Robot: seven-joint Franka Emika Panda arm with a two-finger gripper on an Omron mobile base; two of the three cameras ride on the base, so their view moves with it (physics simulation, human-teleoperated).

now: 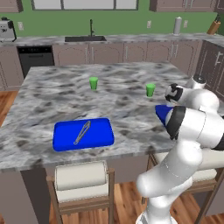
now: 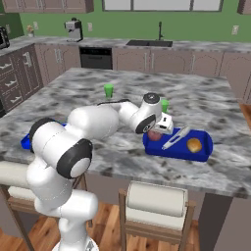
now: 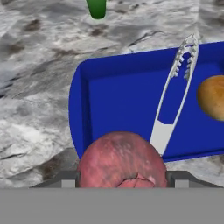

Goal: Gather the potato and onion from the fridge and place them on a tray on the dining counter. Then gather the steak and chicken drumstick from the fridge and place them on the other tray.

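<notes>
We have the onion (image 3: 122,159), a round reddish bulb, clamped between the fingers of the gripper (image 2: 158,133), which stand fairly wide because the bulb fills the gap between them. Taking the right-hand blue tray (image 2: 201,149) as our landmark, the onion hangs over its near left end, just inside the rim. The potato (image 2: 194,144) already lies at the tray's far right end, and silver tongs (image 3: 175,94) run slantwise across its middle. We judge the step in hand to be setting the onion down. To do it well, we should lower it onto the bare blue floor to the left of the tongs, clear of the rim, and release only once it rests, since a round bulb may roll. The other blue tray (image 1: 83,133) sits well apart along the dining counter (image 1: 122,94).
</notes>
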